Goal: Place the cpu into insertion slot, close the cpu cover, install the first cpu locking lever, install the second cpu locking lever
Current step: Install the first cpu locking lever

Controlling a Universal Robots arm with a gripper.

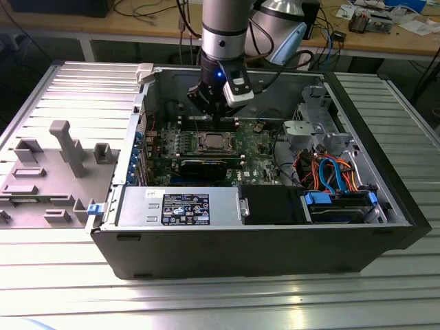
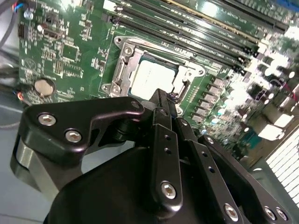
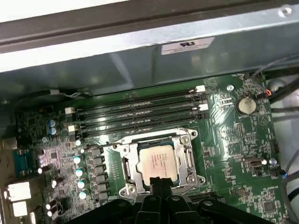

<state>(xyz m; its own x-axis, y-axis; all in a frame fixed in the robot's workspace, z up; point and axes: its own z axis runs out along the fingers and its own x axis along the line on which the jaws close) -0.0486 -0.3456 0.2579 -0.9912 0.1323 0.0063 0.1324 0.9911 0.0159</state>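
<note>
The cpu (image 3: 159, 161), a silver-grey square chip, lies flat in the insertion slot (image 3: 127, 189) on the green board inside the open computer case. The cpu cover (image 3: 188, 157), a silvery frame, lies down around it with the chip showing through its window. In the second wrist view the cpu (image 2: 152, 77) sits just beyond my black fingertips (image 2: 159, 100). My gripper (image 3: 159, 185) is shut with nothing between its fingers, hovering over one edge of the cover. In the exterior view the gripper (image 1: 216, 121) hangs just above the far side of the socket (image 1: 212, 142). Whether the levers are latched I cannot tell.
Long memory slots (image 3: 140, 109) run beside the socket, with a coin battery (image 3: 245, 104) past their end. The silver power-supply box (image 1: 179, 206) and a drive bay with blue and orange cables (image 1: 337, 175) fill the near side of the case. A grey fixture block (image 1: 48, 172) sits at the exterior view's left.
</note>
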